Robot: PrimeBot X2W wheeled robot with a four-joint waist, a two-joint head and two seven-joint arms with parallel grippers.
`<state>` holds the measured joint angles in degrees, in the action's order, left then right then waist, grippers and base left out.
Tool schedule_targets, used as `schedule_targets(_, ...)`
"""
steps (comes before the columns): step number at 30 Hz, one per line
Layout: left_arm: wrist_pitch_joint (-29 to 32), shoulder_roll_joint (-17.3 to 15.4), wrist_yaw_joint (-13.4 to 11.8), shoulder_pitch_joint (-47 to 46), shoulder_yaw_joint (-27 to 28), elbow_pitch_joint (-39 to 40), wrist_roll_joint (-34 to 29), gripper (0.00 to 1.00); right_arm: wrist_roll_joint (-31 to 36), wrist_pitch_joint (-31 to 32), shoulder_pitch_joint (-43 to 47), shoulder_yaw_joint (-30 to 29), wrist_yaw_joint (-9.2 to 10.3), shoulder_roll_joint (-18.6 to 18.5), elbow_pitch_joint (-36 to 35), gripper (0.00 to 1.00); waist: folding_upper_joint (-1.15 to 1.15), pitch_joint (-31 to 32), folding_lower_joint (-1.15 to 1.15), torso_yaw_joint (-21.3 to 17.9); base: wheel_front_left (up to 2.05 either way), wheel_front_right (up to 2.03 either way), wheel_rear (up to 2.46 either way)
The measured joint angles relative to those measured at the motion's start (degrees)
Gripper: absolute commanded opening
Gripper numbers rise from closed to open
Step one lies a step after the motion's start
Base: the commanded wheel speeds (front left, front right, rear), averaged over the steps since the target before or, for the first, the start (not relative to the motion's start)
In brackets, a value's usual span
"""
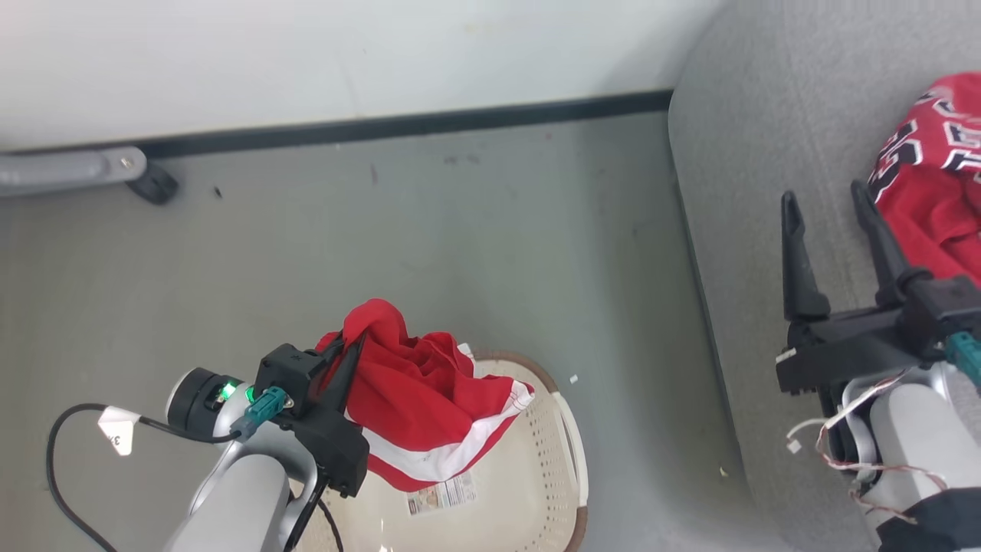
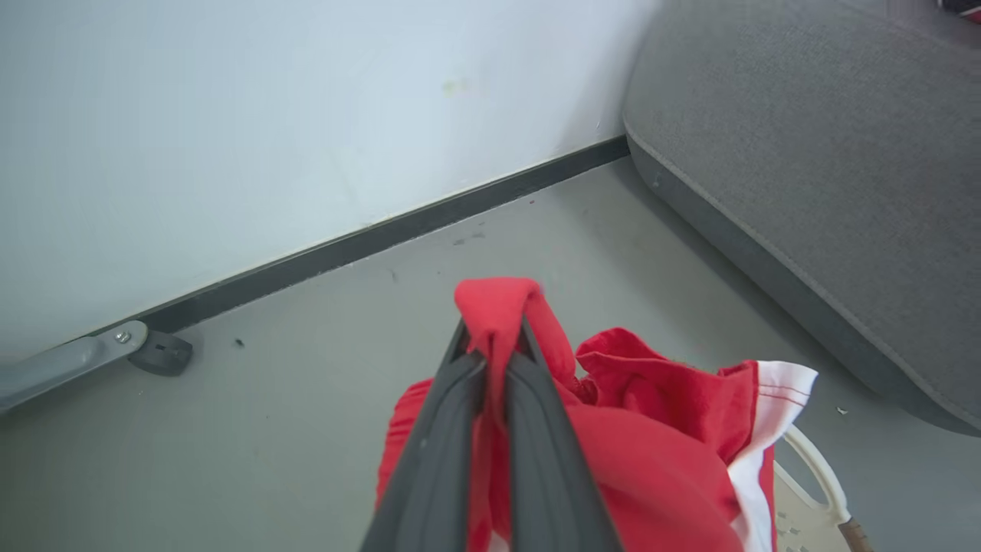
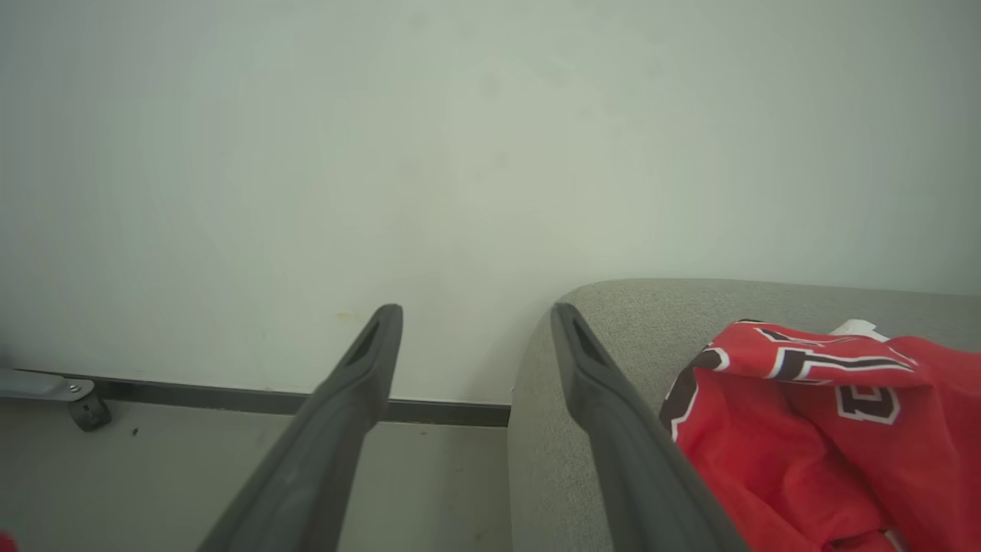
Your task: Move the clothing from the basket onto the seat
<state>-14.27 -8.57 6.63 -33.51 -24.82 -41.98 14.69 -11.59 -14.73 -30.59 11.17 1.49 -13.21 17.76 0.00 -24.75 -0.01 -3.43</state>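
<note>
A red garment with white stripes (image 1: 429, 399) hangs over the cream basket (image 1: 536, 491), lifted by my left gripper (image 1: 360, 341), which is shut on a fold of its fabric. In the left wrist view the same red garment (image 2: 659, 452) bunches around my left gripper (image 2: 494, 330), with the basket's white handle (image 2: 816, 468) at the lower right. A second red garment with black numerals (image 1: 935, 176) lies on the grey seat (image 1: 766, 138). My right gripper (image 1: 826, 198) stands open above the seat, just left of that garment, nothing between its fingers. The numbered garment (image 3: 828, 414) also lies right of my right gripper (image 3: 475, 314).
Grey floor (image 1: 460, 230) lies between basket and seat. A white wall with a dark skirting strip (image 1: 383, 126) runs along the back. A grey metal leg with a black foot (image 1: 146, 180) stands at the far left. A printed label (image 1: 441, 494) lies in the basket bottom.
</note>
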Motion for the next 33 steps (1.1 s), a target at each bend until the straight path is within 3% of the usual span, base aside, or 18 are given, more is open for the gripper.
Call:
schedule_targets(20, 0.6, 1.4, 0.5, 2.6, -1.4, 3.2, 4.0, 0.00, 0.0, 0.0, 9.5, 4.0, -3.19, 3.0, 7.1, 1.00, 0.00, 17.3, 0.00, 0.5, 0.00, 0.00, 0.00)
schedule_targets(33, 2.6, 1.2, 0.5, 7.0, -1.3, 9.1, 7.0, 0.00, 0.0, 0.0, 14.8, 6.1, -4.64, 3.6, 6.4, 1.00, 0.00, 26.2, 0.00, 0.6, 0.00, 0.00, 0.00)
